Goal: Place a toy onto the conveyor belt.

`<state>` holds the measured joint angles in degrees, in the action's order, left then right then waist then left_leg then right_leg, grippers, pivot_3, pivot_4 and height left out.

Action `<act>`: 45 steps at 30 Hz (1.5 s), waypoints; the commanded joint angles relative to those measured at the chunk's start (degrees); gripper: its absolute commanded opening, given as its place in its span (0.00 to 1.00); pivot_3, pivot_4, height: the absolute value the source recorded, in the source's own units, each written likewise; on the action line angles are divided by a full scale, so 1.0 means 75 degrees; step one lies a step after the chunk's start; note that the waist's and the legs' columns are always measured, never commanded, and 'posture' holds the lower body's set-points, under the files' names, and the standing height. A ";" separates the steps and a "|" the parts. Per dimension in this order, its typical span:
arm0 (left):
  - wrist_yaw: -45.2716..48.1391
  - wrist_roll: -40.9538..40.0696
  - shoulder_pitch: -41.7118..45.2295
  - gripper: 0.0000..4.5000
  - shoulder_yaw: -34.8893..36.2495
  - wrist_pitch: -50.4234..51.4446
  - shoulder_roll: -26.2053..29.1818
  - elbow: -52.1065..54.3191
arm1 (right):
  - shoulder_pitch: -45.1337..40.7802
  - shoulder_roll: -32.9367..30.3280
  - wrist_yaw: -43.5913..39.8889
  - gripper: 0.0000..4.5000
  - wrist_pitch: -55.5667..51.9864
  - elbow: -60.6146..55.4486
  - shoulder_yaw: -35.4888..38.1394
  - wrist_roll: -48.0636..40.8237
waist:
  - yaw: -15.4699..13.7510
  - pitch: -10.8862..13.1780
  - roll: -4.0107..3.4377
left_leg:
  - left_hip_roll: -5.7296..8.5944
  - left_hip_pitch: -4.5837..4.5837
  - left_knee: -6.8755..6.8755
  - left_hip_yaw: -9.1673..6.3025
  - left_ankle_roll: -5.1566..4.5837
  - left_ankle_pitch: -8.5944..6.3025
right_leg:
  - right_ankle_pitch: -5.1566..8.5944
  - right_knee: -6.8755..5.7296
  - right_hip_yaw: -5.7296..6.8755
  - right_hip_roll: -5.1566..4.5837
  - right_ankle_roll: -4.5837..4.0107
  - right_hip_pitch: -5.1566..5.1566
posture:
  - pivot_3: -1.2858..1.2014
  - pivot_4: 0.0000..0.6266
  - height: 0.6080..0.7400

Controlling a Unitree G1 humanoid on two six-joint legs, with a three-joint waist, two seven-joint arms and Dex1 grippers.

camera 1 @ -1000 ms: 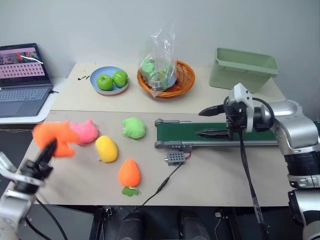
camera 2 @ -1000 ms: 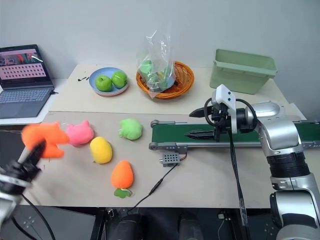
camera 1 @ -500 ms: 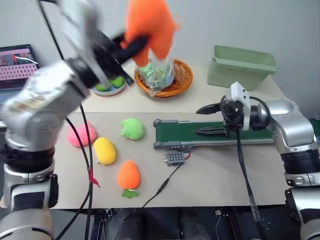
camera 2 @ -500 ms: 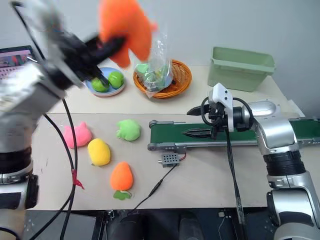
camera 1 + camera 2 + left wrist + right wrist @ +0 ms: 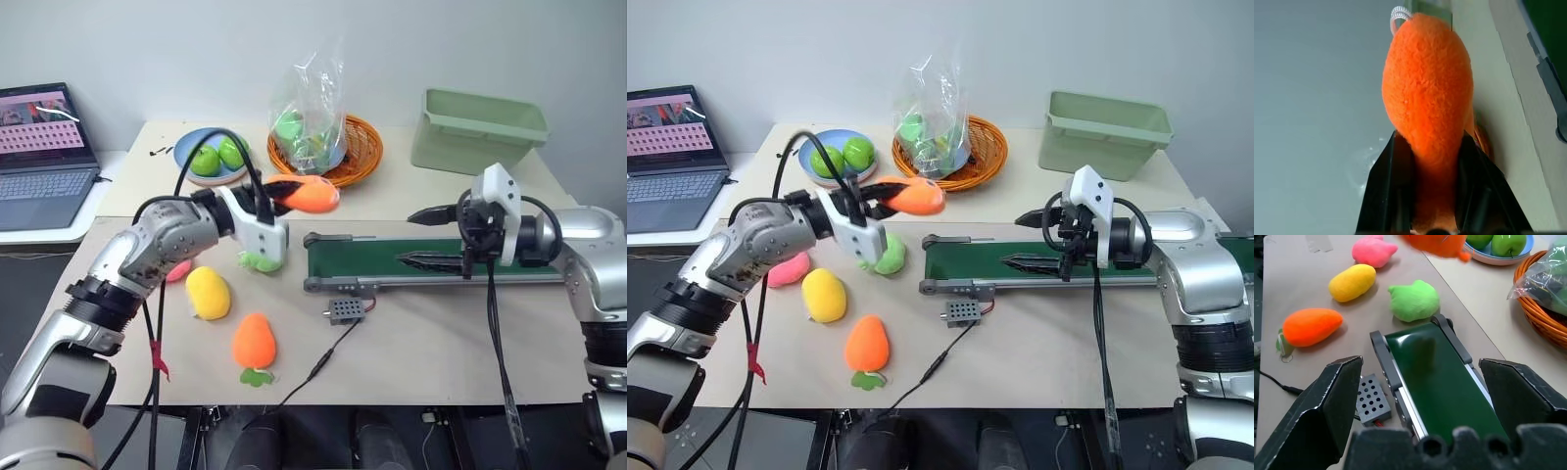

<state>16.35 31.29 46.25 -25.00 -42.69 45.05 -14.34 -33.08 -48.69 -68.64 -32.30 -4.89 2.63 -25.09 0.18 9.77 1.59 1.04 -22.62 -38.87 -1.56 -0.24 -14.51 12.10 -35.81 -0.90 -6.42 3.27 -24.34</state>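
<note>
Beige worktop (image 5: 441, 343) carries everything. Long narrow dark green conveyor belt in a grey metal frame (image 5: 392, 259) runs along its right half, with a small grey perforated box (image 5: 344, 311) wired just in front of the belt's left end. Pale green plastic bin (image 5: 477, 130) sits at the far right; orange wicker basket (image 5: 362, 147) holding a clear plastic bag of green items (image 5: 309, 122) is mid-back; a blue plate with two green apples (image 5: 211, 157) is to its left. Open laptop (image 5: 44, 152) on a side surface at far left.

Left hand (image 5: 884, 196) is clamped on the bright orange flattish plush toy (image 5: 918, 196) — held in the air just left of the belt's left roller end, above the worktop, not touching the belt. Right hand (image 5: 428, 237) hovers over the belt's middle, fingers spread apart, empty.

Loose plush on the worktop: green plush (image 5: 263, 258) under the left hand, yellow oval plush (image 5: 208, 292), pink plush (image 5: 791, 267) partly behind the left arm, orange carrot plush with green leaves (image 5: 253, 343) — nearest the front edge.
</note>
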 commanded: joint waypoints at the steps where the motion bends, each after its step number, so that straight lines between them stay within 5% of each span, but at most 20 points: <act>1: -0.0886 0.1062 -0.0017 0.21 -0.0139 -0.0777 -0.0292 -0.0616 | 0.0029 -0.0172 0.0135 1.00 -0.0095 -0.0402 0.0353 -0.0223 | -0.0008 0.0000 0.0000 | 0.0002 0.0000 -0.0005 0.0001 0.0000 0.0000 | -0.0001 0.0001 0.0000 -0.0002 0.0002 0.0000 | 0.52 0.24 1.00; 16: -0.2403 0.3049 0.1939 0.21 -0.1362 -0.1570 -0.2018 -0.3980 | 0.0442 -0.0394 0.0487 1.00 -0.0386 -0.0903 0.0660 -0.0469 | -0.0081 0.0000 0.0001 | 0.0008 -0.0034 -0.0025 -0.0001 -0.0011 -0.0006 | -0.0021 -0.0002 0.0010 -0.0004 0.0040 -0.0001 | 0.52 0.24 1.00; 33: -0.2326 0.3408 0.2566 0.21 -0.2133 -0.1580 -0.2538 -0.5978 | 0.0729 -0.0609 0.0631 1.00 -0.0355 -0.0930 0.0591 -0.0511 | -0.0085 0.0002 0.0004 | 0.0010 -0.0036 -0.0046 -0.0001 -0.0016 -0.0009 | -0.0025 -0.0007 0.0011 -0.0005 0.0048 0.0004 | 0.52 0.24 1.00; 36: -0.2028 0.3165 0.2525 0.37 -0.2069 -0.1658 -0.2555 -0.6102 | 0.0668 -0.0613 0.0604 1.00 -0.0313 -0.0862 0.0556 -0.0484 | -0.0073 0.0002 0.0004 | 0.0009 -0.0033 -0.0046 -0.0002 -0.0015 -0.0009 | -0.0025 -0.0007 0.0011 -0.0005 0.0048 0.0004 | 0.52 0.24 1.00; 43: -0.1180 0.2202 0.2481 0.93 -0.1669 -0.1834 -0.2374 -0.5986 | 0.0587 -0.0598 0.0560 1.00 -0.0215 -0.0731 0.0478 -0.0410 | -0.0052 0.0001 0.0004 | 0.0009 -0.0032 -0.0047 -0.0002 -0.0016 -0.0009 | -0.0026 -0.0011 0.0009 -0.0005 0.0048 0.0004 | 0.52 0.24 1.00; 45: -0.0693 0.1709 0.2413 0.99 -0.1430 -0.1803 -0.2319 -0.6049 | 0.0563 -0.0585 0.0556 1.00 -0.0202 -0.0717 0.0449 -0.0392 | -0.0020 0.0001 0.0004 | 0.0009 -0.0033 -0.0047 -0.0002 -0.0016 -0.0009 | -0.0026 -0.0012 0.0009 -0.0005 0.0048 0.0003 | 0.52 0.24 1.00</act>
<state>7.35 47.55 64.55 -37.71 -56.29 26.22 -59.25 -27.81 -52.30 -64.21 -35.07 -9.62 5.14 -28.00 0.03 9.78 1.62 1.11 -22.86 -39.23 -1.58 -0.35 -14.58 11.91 -35.90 -0.83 -6.46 3.63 -24.32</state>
